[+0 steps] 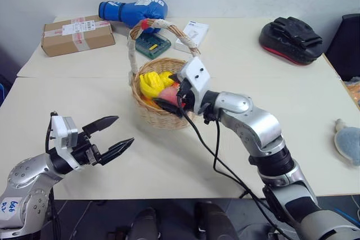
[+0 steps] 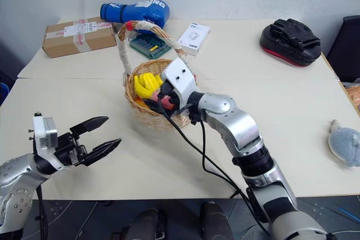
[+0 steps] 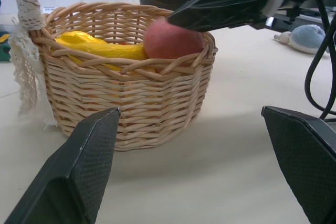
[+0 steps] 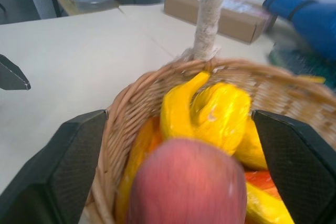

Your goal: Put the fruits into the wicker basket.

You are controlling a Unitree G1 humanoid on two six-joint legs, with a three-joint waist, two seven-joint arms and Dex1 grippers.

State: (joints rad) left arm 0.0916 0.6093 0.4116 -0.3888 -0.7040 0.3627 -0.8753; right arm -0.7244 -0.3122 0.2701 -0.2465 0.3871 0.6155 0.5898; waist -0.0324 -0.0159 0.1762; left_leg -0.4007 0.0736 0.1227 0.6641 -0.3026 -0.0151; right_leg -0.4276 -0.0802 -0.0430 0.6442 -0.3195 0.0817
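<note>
The wicker basket [image 1: 163, 113] stands mid-table, its white-wrapped handle [image 1: 133, 54] arching over it. Inside lie fruits: a yellow banana [image 3: 100, 50] with other yellow and orange pieces, and a pink-red peach [image 3: 170, 39] resting against the near rim. My right gripper [image 1: 169, 91] hovers level over that rim, open. The peach [image 4: 186, 187] sits between its spread fingers [image 4: 79, 166] without touching them. My left gripper [image 1: 125, 130] is open and empty above the table, left of the basket and nearer to me, pointing toward it.
Along the far side sit a cardboard box [image 1: 77, 34], a blue boxing glove [image 1: 134, 10], a green box [image 1: 152, 43], a white box [image 1: 192, 35] and a black pad [image 1: 289, 39]. A grey-blue plush toy [image 1: 349, 141] lies at the right edge. A black cable [image 1: 216, 161] hangs from my right arm.
</note>
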